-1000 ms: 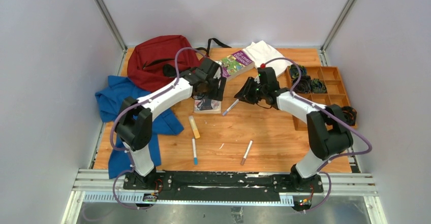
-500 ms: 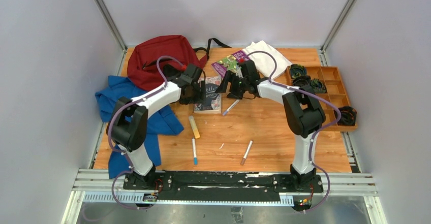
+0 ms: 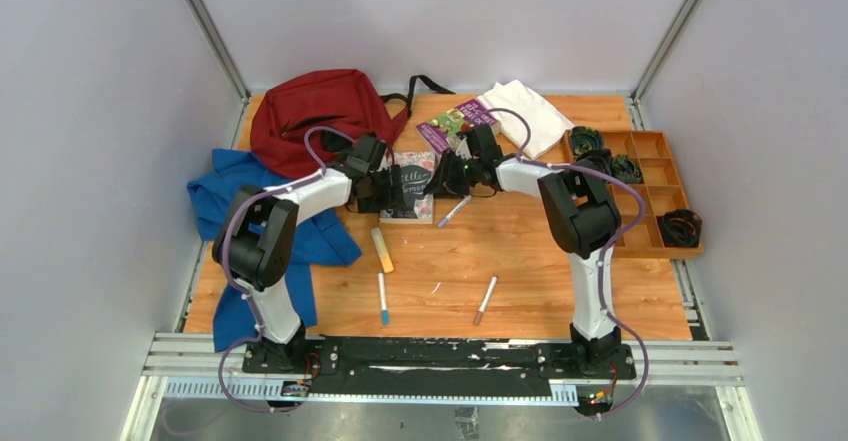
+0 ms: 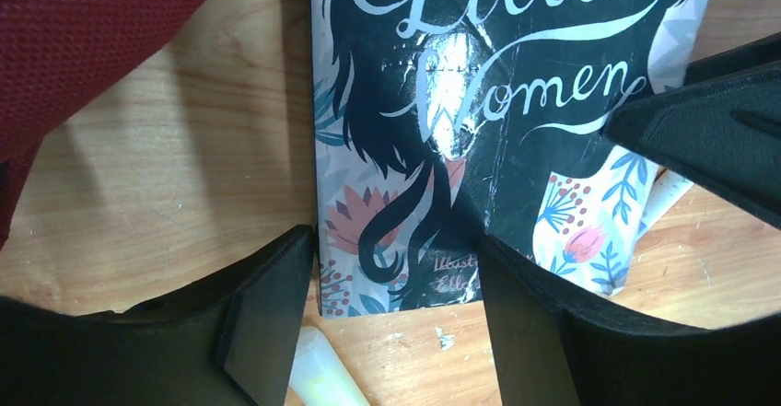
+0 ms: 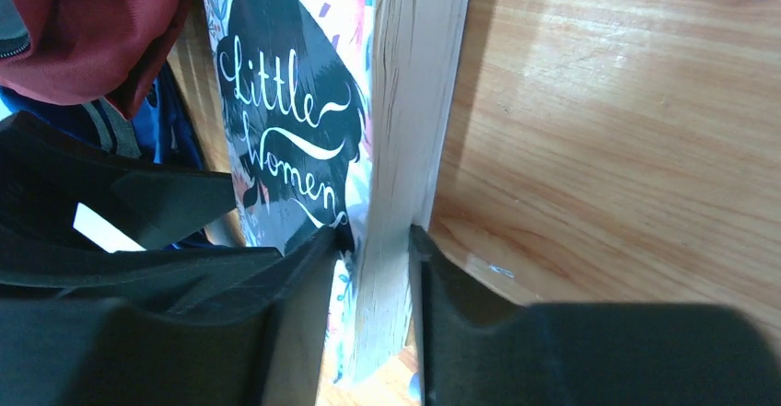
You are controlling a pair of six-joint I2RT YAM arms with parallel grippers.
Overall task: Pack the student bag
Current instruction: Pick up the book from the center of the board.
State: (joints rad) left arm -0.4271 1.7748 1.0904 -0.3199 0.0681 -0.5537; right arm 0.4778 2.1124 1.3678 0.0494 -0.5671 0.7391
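- Since a second ago, your left gripper (image 4: 387, 272) and right gripper (image 5: 372, 245) have swung in on the book (image 4: 479, 148).
- The student bag (image 3: 310, 111), dark red with black straps, slumps at the table's (image 3: 540, 251) far left; it is likely soft and floppy, so take the fabric at its opening.
- The left one stands spread over the book's corner; the right pinches its page edge.

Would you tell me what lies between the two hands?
The Little Women book lies between them in the top view; the right hand grips its edge.
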